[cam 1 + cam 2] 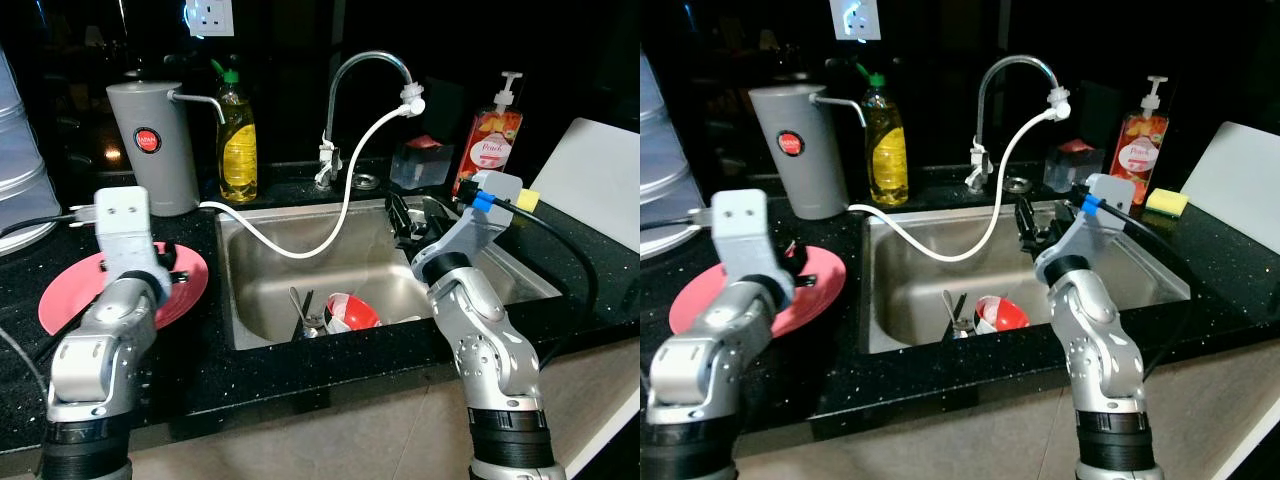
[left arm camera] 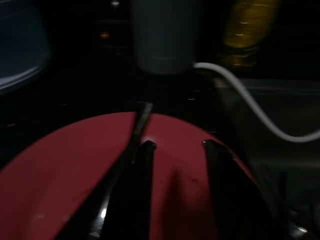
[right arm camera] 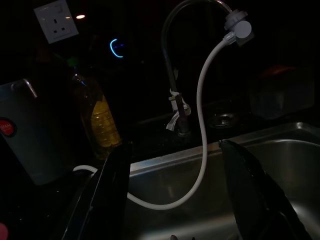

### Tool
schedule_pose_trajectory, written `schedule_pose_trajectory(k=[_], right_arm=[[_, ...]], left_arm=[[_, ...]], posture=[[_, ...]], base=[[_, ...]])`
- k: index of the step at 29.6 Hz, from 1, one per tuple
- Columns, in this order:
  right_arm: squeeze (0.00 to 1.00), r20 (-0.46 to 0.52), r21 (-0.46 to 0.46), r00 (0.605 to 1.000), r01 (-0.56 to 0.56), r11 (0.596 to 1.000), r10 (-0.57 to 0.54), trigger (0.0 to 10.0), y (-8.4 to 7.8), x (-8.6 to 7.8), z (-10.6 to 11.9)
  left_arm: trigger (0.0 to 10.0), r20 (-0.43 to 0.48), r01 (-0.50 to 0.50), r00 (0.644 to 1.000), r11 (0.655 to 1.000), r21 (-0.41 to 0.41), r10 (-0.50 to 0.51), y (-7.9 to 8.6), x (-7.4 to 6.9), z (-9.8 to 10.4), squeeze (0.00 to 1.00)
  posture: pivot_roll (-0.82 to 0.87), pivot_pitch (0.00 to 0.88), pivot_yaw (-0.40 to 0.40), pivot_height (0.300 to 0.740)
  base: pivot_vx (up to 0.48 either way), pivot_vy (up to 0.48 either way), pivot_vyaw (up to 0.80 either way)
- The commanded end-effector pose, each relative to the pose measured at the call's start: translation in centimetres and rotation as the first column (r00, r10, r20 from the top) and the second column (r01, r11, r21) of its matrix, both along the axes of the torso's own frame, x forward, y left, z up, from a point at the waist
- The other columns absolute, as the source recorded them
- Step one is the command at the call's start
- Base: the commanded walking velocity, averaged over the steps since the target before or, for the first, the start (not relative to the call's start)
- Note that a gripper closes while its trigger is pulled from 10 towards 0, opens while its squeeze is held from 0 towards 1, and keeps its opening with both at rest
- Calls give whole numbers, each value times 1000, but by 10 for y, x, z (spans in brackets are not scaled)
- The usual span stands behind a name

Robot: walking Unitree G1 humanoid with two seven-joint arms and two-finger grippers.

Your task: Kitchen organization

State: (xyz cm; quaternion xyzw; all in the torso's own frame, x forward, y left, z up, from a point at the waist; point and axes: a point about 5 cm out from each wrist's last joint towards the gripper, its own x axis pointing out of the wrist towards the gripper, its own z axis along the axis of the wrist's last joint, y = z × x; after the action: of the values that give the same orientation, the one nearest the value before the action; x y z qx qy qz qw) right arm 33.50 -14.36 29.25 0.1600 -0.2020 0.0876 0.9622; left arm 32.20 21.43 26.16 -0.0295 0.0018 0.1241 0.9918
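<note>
From the head cameras, the tidying looks barely started. The left gripper hangs low over a red plate on the black counter, while the right gripper reaches out above the steel sink. Below and to the left of that right gripper, down in the basin, a red-and-white bowl and some cutlery lie waiting (so the sink is not yet cleared). Beyond the left gripper stand a grey canister and a yellow soap bottle; a white hose loops from the faucet across the basin.

The left wrist view is dim but tells more: its 2 fingers are spread a little, right above the plate's red surface, and a thin dark utensil lies across the plate just beside 1 finger. I cannot tell whether the fingers touch it or the plate; nothing sits pinched between them.

The right wrist view shows its 2 fingers wide apart and empty, framing the hose and faucet straight ahead, the basin rim beneath them.

My guess: the plate is placed, and the bowl and cutlery are left to do.
</note>
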Motion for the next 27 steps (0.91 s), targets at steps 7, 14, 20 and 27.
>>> schedule_pose_trajectory(k=[7, 14, 20, 27], right_arm=[[0, -24, -5, 1000, 0, 1000, 0, 10000, -1, 0, -5], [0, -21, -2, 1000, -4, 1000, 4, 10000, 1, 1, -4], [0, -17, -2, 1000, -5, 1000, 5, 10000, 1, 1, -3], [0, -14, -4, 1000, 5, 1000, -5, 10000, -1, 0, -3]], left_arm=[[10000, -53, -114, 992, 993, 5, 114, 26, 0, -1, 1000], [10000, -99, -4, 995, 986, -165, -13, 25, 14, -5, 0], [10000, -115, 63, 989, 973, -223, -90, 22, 22, -10, 0], [10000, -184, 14, 982, 989, -150, -41, 35, 26, -21, 0]], posture=[[-34, 54, -15, 740], [-36, 46, -18, 740], [-48, 35, -16, 740], [-52, 27, -12, 740]], base=[[0, 0, 0], [0, 0, 0], [0, 0, 0], [0, 0, 0]])
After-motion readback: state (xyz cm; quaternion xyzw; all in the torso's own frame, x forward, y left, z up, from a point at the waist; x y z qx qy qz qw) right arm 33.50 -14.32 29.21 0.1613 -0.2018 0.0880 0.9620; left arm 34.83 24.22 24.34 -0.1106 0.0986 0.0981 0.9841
